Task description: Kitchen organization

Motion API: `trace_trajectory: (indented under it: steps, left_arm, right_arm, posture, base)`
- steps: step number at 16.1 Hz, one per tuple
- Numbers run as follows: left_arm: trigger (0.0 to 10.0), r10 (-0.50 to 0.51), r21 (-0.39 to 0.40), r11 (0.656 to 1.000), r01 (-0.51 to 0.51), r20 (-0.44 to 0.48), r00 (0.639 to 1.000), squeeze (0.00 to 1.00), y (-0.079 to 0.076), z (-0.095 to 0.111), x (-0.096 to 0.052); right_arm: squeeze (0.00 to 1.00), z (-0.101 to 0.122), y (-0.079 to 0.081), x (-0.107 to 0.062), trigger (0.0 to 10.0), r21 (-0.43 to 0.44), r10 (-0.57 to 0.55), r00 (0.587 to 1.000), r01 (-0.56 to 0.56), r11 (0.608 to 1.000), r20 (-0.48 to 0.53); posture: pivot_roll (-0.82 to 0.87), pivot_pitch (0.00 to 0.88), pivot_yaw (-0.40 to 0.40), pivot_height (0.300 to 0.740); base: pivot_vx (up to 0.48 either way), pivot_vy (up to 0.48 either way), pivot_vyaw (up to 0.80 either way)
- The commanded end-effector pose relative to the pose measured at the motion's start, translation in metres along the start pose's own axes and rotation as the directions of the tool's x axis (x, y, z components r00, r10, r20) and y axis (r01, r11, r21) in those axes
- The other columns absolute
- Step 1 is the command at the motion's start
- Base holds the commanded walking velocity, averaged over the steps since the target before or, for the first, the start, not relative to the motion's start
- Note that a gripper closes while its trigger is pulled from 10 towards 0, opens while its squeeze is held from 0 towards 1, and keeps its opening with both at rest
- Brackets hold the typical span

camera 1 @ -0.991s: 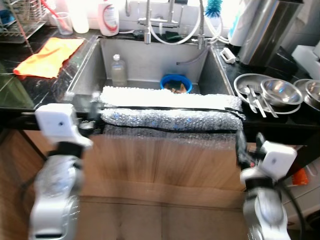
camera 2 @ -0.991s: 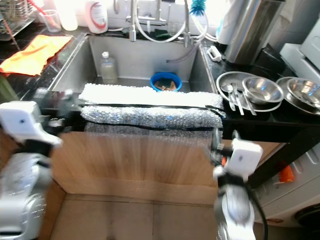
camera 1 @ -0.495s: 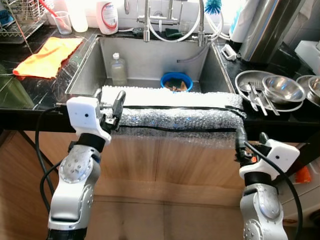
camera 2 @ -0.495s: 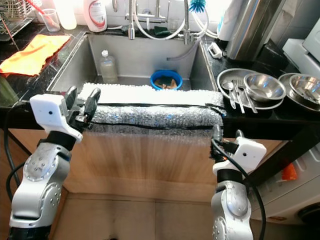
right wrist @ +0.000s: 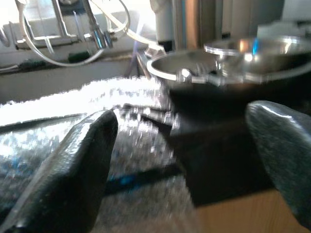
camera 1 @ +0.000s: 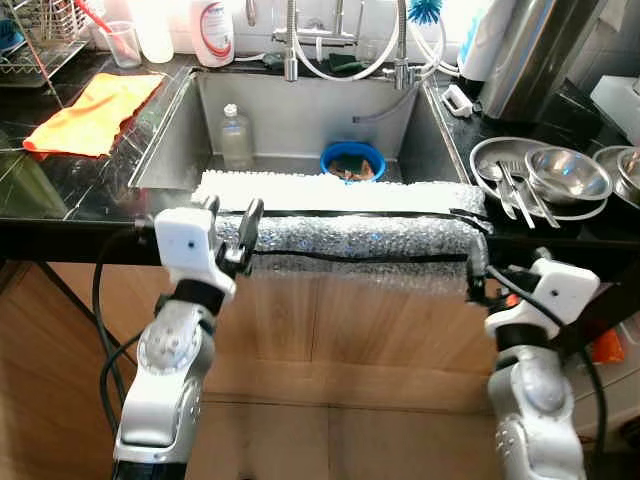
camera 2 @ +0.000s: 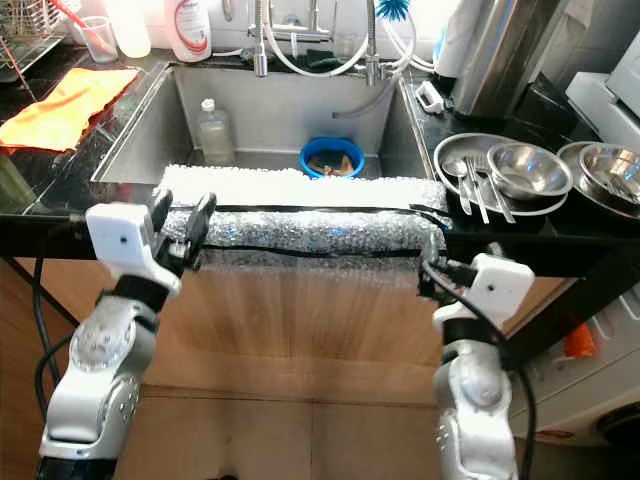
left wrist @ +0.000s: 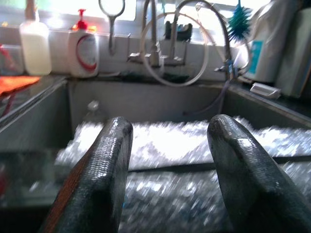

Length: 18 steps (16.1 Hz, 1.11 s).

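Note:
A strip of silver bubble wrap (camera 1: pixel 350 235) lies over the front edge of the steel sink (camera 1: pixel 300 115). In the sink sit a blue bowl (camera 1: pixel 352 160) holding something brown and a clear plastic bottle (camera 1: pixel 237 137). My left gripper (camera 1: pixel 232 222) is open, raised in front of the wrap's left end; in the left wrist view its fingers (left wrist: pixel 112 160) frame the wrap. My right gripper (camera 1: pixel 480 282) is open, just below the wrap's right end, by the black counter edge (right wrist: pixel 218 160).
An orange cloth (camera 1: pixel 95 112) lies on the black counter left of the sink, with a dish rack (camera 1: pixel 30 50) and a cup (camera 1: pixel 125 42) behind it. Steel bowls (camera 1: pixel 567 175) and cutlery (camera 1: pixel 515 190) sit on a tray at the right. Taps (camera 1: pixel 345 40) and a soap bottle (camera 1: pixel 212 18) stand behind the sink.
My left arm has swung in from the left and come down, bringing its open gripper up to the wrap's left end. The right arm has shifted slightly.

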<state>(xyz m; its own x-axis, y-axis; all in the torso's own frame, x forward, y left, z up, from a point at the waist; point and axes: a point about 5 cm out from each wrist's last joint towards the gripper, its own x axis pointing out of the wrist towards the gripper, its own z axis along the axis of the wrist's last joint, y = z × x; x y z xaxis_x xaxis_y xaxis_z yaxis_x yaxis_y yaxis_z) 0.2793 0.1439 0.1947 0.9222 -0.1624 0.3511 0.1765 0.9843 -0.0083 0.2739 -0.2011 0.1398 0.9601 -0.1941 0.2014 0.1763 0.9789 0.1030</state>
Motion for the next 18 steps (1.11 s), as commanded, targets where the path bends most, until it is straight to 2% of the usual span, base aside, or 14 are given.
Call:
trace_trajectory:
  steps: [1, 2, 3, 8, 10, 11, 13, 15, 18]
  left_arm:
    - [10.0, 0.011, 0.034, 0.999, -0.010, -0.012, 1.000, 0.00, 0.004, -0.006, -0.004]
    - [10.0, 0.019, 0.036, 0.999, -0.019, -0.019, 1.000, 0.00, 0.005, -0.008, -0.006]
    - [10.0, 0.026, 0.037, 0.999, -0.025, -0.023, 0.999, 0.00, 0.005, -0.011, -0.007]
    - [10.0, 0.047, 0.042, 0.998, -0.046, -0.026, 0.999, 0.00, 0.008, -0.016, -0.012]
    - [10.0, 0.068, 0.055, 0.996, -0.067, -0.016, 0.998, 0.00, 0.013, -0.015, -0.014]
    - [10.0, 0.071, 0.056, 0.996, -0.070, -0.014, 0.997, 0.00, 0.013, -0.014, -0.014]
    - [10.0, 0.078, 0.063, 0.995, -0.076, -0.026, 0.997, 0.00, 0.016, -0.017, -0.016]
    - [10.0, 0.093, 0.077, 0.993, -0.089, -0.052, 0.994, 0.00, 0.020, -0.024, -0.024]
    - [10.0, 0.091, 0.088, 0.992, -0.086, -0.054, 0.994, 0.00, 0.022, -0.023, -0.026]
  right_arm:
    - [1.00, -0.003, -0.002, 0.002, 10.0, -0.025, -0.002, 1.000, 0.002, 1.000, -0.010]
    - [0.29, -0.002, -0.003, 0.002, 10.0, -0.037, 0.009, 1.000, -0.010, 0.999, -0.012]
    - [0.00, -0.002, -0.002, 0.002, 10.0, -0.043, 0.023, 1.000, -0.024, 0.999, -0.015]
    - [0.00, -0.013, -0.001, -0.003, 10.0, -0.050, 0.032, 0.998, -0.034, 0.998, -0.052]
    - [0.00, -0.028, -0.008, -0.021, 10.0, -0.061, -0.001, 0.994, -0.006, 0.998, -0.107]
    - [0.00, -0.031, -0.009, -0.024, 10.0, -0.062, -0.005, 0.993, -0.002, 0.998, -0.116]
    - [0.00, -0.047, -0.008, -0.042, 10.0, -0.072, -0.003, 0.983, -0.010, 0.997, -0.183]
    - [0.00, -0.043, -0.009, -0.045, 10.0, -0.090, -0.006, 0.987, -0.009, 0.996, -0.161]
    - [0.00, -0.026, -0.004, -0.036, 10.0, -0.103, 0.025, 0.995, -0.035, 0.994, -0.092]
  posture:
    - [0.03, 0.098, -0.080, 0.740]
    - [0.02, 0.097, -0.096, 0.740]
    - [0.02, 0.094, -0.105, 0.740]
    - [0.03, 0.087, -0.110, 0.740]
    - [0.03, 0.082, -0.104, 0.740]
    - [0.03, 0.083, -0.103, 0.740]
    - [0.02, 0.081, -0.089, 0.740]
    - [0.02, 0.084, -0.085, 0.740]
    - [0.03, 0.100, -0.085, 0.740]
  base:
    - [0.000, 0.000, 0.00]
    - [0.000, 0.000, 0.00]
    - [0.000, 0.000, 0.00]
    - [0.000, 0.000, 0.00]
    - [0.000, 0.000, 0.00]
    - [0.000, 0.000, 0.00]
    - [0.000, 0.000, 0.00]
    - [0.000, 0.000, 0.00]
    - [0.000, 0.000, 0.00]
